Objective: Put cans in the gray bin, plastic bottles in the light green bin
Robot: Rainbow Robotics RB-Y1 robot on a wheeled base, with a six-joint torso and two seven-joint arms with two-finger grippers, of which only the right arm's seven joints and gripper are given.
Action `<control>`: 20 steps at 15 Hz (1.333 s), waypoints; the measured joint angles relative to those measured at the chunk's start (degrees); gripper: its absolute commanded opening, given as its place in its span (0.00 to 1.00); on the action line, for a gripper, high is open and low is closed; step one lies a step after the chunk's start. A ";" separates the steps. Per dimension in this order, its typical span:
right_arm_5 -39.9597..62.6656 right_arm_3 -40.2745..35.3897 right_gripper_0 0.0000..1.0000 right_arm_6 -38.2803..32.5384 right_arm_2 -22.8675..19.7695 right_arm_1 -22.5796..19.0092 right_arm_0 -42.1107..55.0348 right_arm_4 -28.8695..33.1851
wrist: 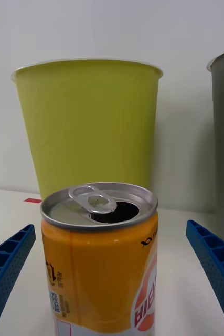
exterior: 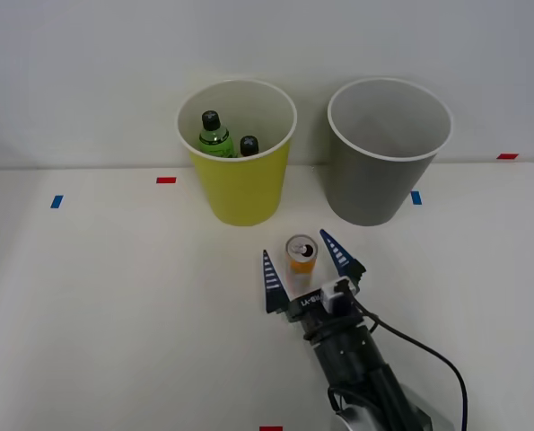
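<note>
Can [exterior: 301,255] stands upright on the white table [exterior: 114,305], in front of the two bins and roughly level with the gap between them, a little nearer the green bin [exterior: 240,184]. Its silver top faces up with the pull tab lifted back over an open mouth (the wrist view shows this plainly), and its body is orange-yellow [wrist: 98,273] with a pale patch low on one side.

The right gripper [exterior: 304,266] hovers above the table around the can, spread wide: one blue ribbed finger [exterior: 271,280] lies to the can's left and the other [exterior: 338,253] to its right, and neither touches it. In the wrist view both fingers [wrist: 7,262] show clear space between themselves and the can.

Behind the can, the green bin [wrist: 88,126] stands upright with two black-capped bottles inside: one with a bright green body [exterior: 213,135] and a second [exterior: 249,145] just beside it, mostly hidden by the rim. The gray bin [exterior: 379,175] stands upright to its right, apart from it, its white inside bare.

Small red and blue tape marks [exterior: 166,180] dot the table.
</note>
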 measured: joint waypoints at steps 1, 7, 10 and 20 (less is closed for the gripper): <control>0.00 0.00 1.00 0.01 0.13 -0.23 -0.04 -0.07; 0.05 0.00 1.00 0.55 0.30 -0.43 -0.30 -0.26; 0.06 0.00 0.94 0.89 0.30 -0.68 -0.38 -0.51; -0.29 -0.16 0.00 1.51 1.15 -2.44 -0.46 -0.80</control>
